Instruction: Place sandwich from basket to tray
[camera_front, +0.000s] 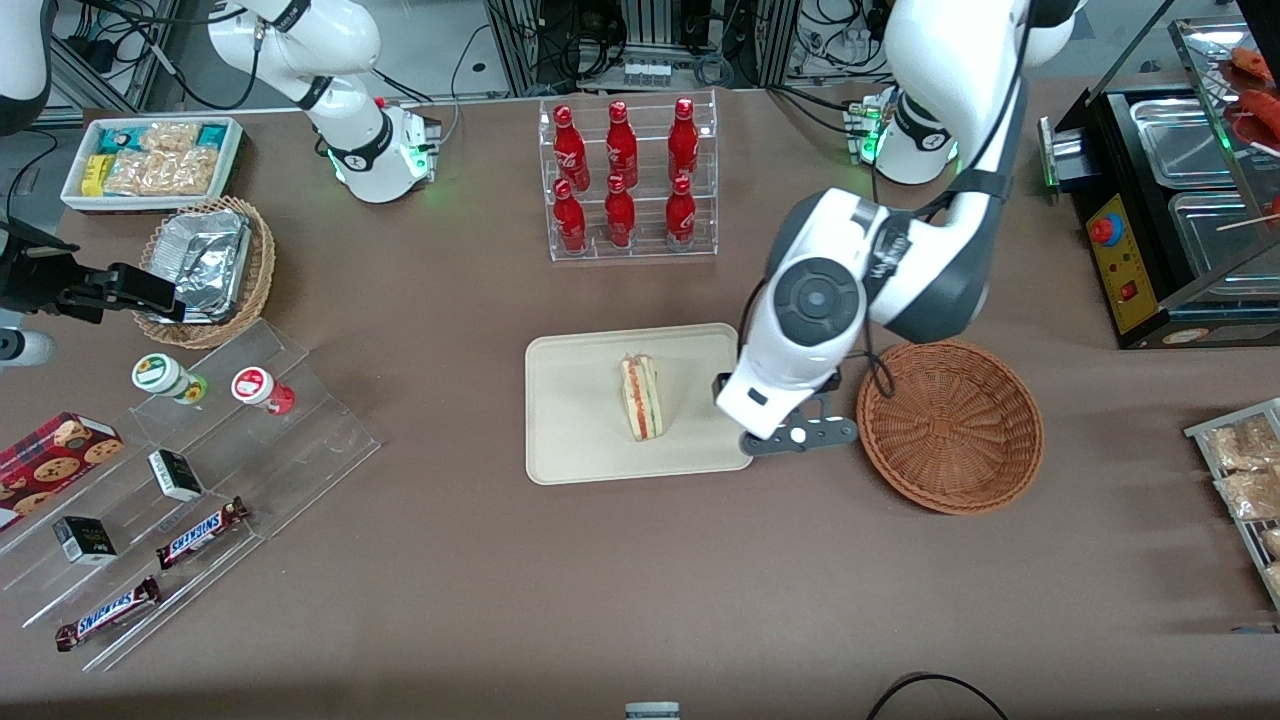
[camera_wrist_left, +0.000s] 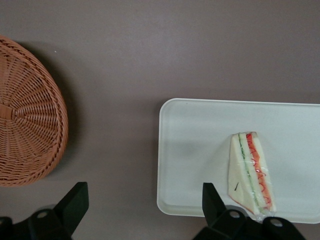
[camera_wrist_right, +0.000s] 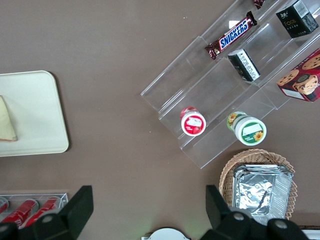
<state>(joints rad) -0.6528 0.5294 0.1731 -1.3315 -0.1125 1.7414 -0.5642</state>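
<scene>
Front view first: your small triangular white-bread sandwich (camera_front: 640, 398) with red and green filling lies flat on the cream-beige rectangular tray (camera_front: 570, 420), at the centre of the frame. Your left arm's gripper (camera_front: 790, 440) hangs over the tray's edge, in the gap between tray and the round reddish-brown wicker basket (camera_front: 950, 428), which sits toward the working arm's end of the table. Above the tray in the frame you've got a clear rack of red bottles (camera_front: 628, 180).

Wrist view now: you can see the gripper (camera_wrist_left: 145, 207) with its two black fingers (camera_wrist_left: 75, 200) spread wide and holding nothing. The sandwich (camera_wrist_left: 250, 172) rests on the tray (camera_wrist_left: 200, 150), close to one finger but not touched. The basket (camera_wrist_left: 25, 115) sits well apart from the tray, brown tabletop between them.

Parked arm's wrist view: you catch a tray corner (camera_wrist_right: 35, 115) with a sliver of sandwich (camera_wrist_right: 6, 122) on it.
</scene>
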